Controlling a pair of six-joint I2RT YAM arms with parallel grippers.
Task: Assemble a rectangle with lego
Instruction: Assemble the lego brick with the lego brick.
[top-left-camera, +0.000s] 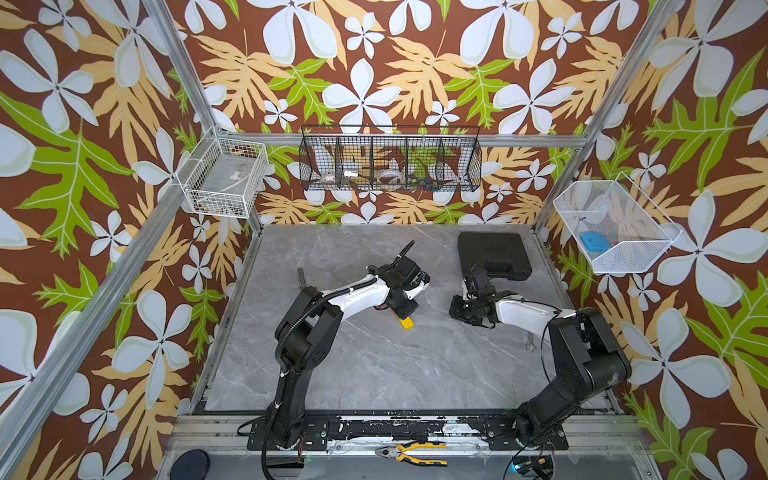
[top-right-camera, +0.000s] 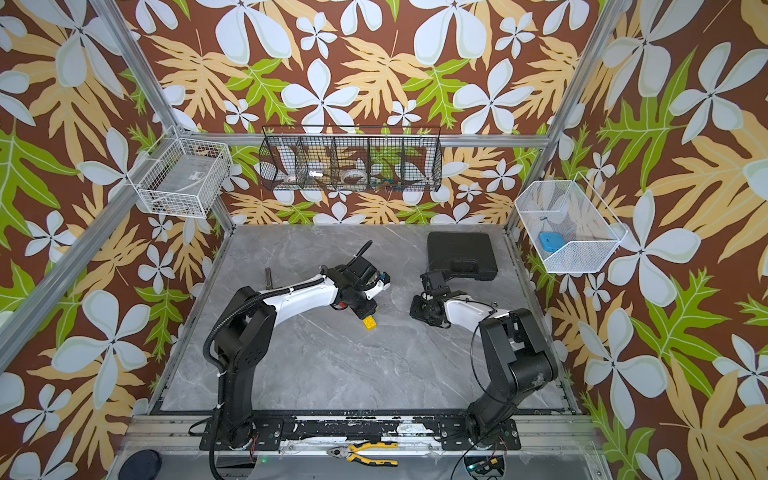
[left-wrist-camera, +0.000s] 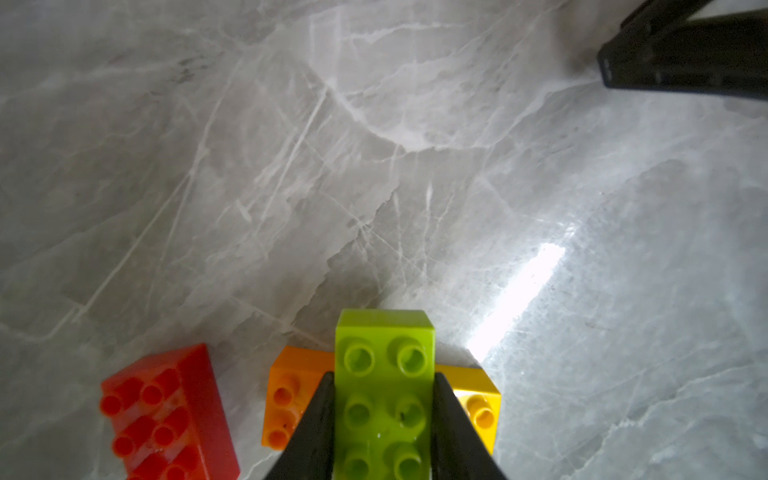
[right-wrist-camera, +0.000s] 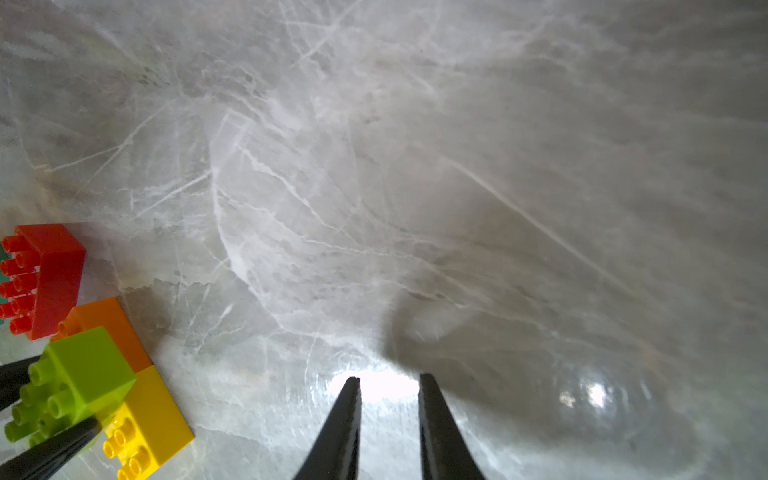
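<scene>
Clamped in the left pincer (left-wrist-camera: 384, 376), pinched on both long sides: the lime green brick (left-wrist-camera: 384, 399), studs up. Set crosswise over the seam between the orange brick (left-wrist-camera: 289, 399) and the yellow brick (left-wrist-camera: 476, 401), both flat on the grey marbled desk (left-wrist-camera: 374, 166) and butted end to end. Whether pressed fully home onto their studs, impossible to tell.

Just beside the orange brick, with a strip of bare desk between in the left wrist view: the red brick (left-wrist-camera: 166, 415), loose, lying askew to the others.

Right pincer (right-wrist-camera: 390, 378) part open, nothing between the tips, low over bare desk and apart from the cluster of bricks, which shows only at the edge of the right wrist view.

In both top views, mainly the end of the yellow brick (top-left-camera: 407, 323) (top-right-camera: 370, 323) peeking out from under the left arm (top-left-camera: 357, 293), near the middle of the desk; the other bricks mostly hidden beneath it.

Toward the far right corner of the desk, a closed black plastic case (top-left-camera: 492, 253). On the front rail, outside the marbled surface, yellow-handled pliers (top-left-camera: 415, 453).
</scene>
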